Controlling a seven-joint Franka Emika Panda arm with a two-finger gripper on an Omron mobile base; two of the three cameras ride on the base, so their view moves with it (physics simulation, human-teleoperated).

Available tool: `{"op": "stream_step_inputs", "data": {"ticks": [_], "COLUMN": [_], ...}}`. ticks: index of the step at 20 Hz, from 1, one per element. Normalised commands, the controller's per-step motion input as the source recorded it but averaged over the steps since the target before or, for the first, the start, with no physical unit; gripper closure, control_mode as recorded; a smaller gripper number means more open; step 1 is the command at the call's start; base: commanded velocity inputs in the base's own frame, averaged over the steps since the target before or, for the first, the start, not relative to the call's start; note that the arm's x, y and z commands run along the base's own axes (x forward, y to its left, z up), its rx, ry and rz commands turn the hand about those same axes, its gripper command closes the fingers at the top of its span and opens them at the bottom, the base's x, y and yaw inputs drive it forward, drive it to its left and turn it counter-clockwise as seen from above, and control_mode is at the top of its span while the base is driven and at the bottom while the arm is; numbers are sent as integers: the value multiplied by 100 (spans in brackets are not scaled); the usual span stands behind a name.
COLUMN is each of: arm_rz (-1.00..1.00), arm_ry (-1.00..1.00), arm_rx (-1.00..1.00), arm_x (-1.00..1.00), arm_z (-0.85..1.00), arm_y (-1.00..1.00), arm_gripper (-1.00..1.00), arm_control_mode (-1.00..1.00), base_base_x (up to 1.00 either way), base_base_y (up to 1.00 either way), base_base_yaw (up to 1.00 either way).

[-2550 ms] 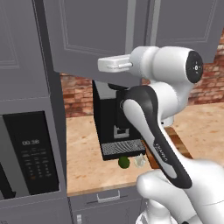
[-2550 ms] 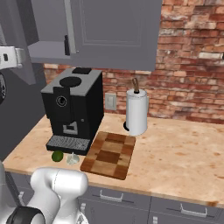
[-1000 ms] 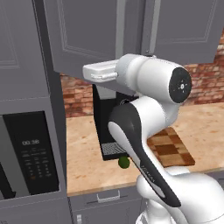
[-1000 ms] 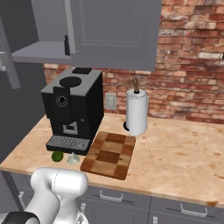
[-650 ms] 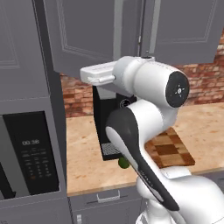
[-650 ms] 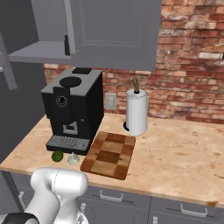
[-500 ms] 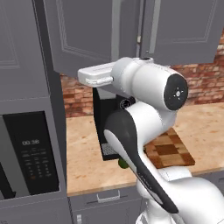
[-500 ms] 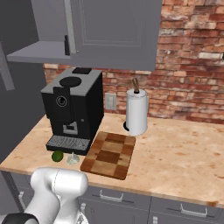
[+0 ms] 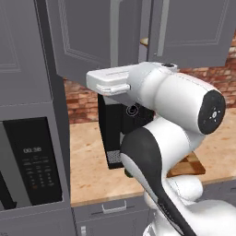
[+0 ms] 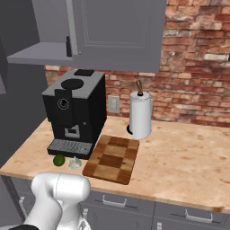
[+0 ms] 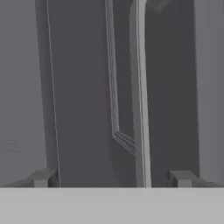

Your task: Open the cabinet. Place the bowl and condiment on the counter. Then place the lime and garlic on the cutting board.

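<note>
The cabinet's left door [image 9: 87, 37] stands swung open and its right door [image 10: 117, 31] is shut. The black condiment [image 10: 68, 46] stands at the front of the bared shelf. A tan sliver in the gap between the doors looks like the bowl [image 9: 144, 41]. My gripper [image 11: 111, 178] is open, its fingertips [image 11: 41, 178] wide apart, with the door's bar handle [image 11: 142, 87] running between them untouched. The lime [image 10: 59, 160] and garlic [image 10: 74, 163] lie on the counter [image 10: 179, 157], just left of the cutting board [image 10: 112, 158].
A black coffee machine [image 10: 76, 112] stands under the cabinet, behind the lime and garlic. A paper-towel roll [image 10: 140, 114] stands behind the board. The tall unit with the microwave [image 9: 30, 161] fills the left. The counter runs on to the right of the board.
My jaws have spread wide and let go of the door handle. The left door has swung a little further open. The things on the counter have stayed put.
</note>
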Motion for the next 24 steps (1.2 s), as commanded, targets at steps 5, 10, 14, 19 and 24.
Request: {"op": "stream_step_inputs", "data": {"ticks": [5,10,14,19,24], "arm_rz": [0,0,0,0,0], "arm_ry": [2,10,11,12,13], "arm_rx": [3,4,12,15,12], "arm_x": [-99,-53,0,0,8], "arm_z": [36,9,-8,0,0], "arm_y": [-77,-87,-94,-54,-25], "arm_gripper": [-100,-100,-100,-100,-100], "arm_control_mode": [-100,-100,-100,-100,-100], "base_base_x": [0,0,0,0,0], "base_base_y": [0,0,0,0,0], "base_base_yaw": [0,0,0,0,0]}}
